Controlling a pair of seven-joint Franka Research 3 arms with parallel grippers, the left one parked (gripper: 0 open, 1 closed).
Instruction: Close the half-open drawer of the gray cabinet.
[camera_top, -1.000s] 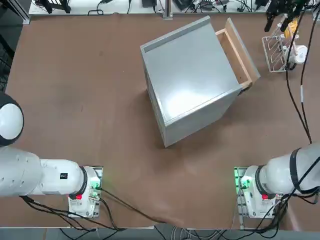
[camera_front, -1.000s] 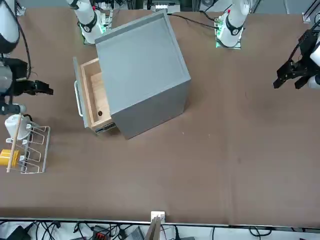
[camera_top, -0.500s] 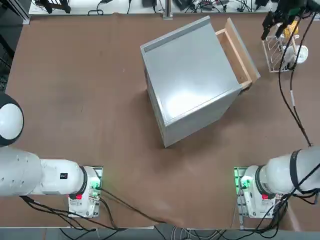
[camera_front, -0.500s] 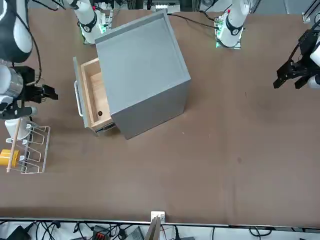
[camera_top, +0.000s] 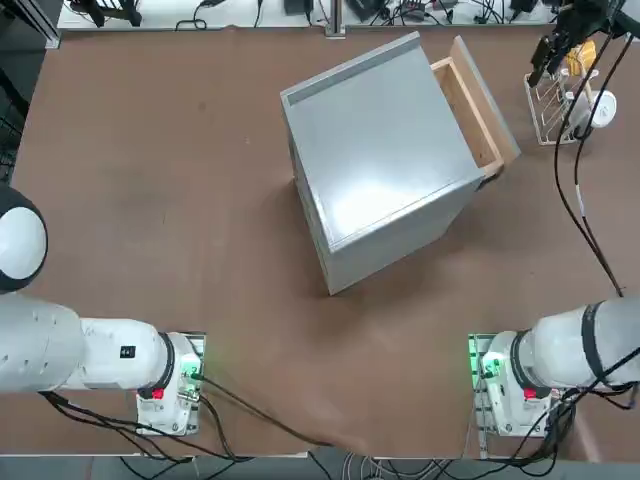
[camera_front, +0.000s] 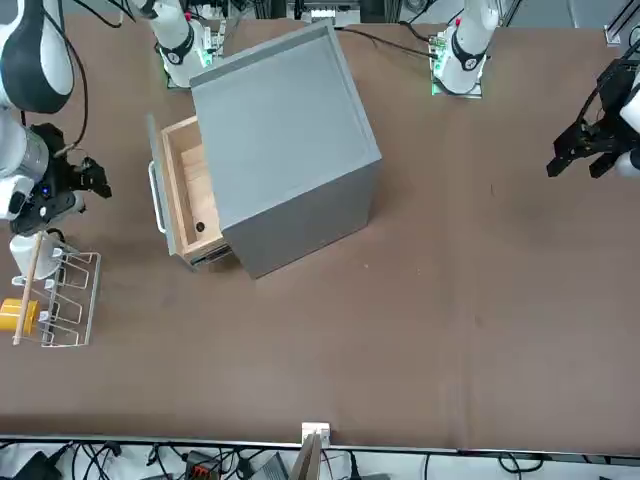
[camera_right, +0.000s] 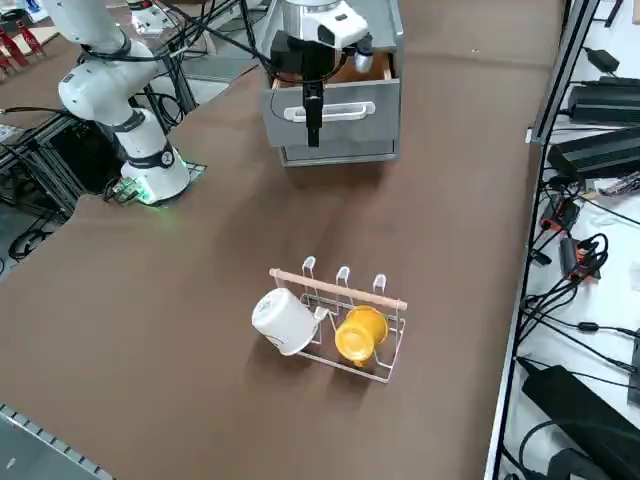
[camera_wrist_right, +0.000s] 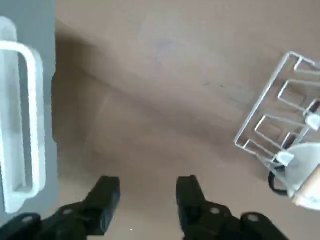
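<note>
The gray cabinet stands turned at an angle in the far right-centre of the brown table, and the drawer sticks out of its right side, its wooden front panel well clear of the cabinet body. Just right of the drawer, at the table's far right edge, sits a white wire rack with a white cup. The right gripper hangs above the rack's far end, apart from the drawer front.
</note>
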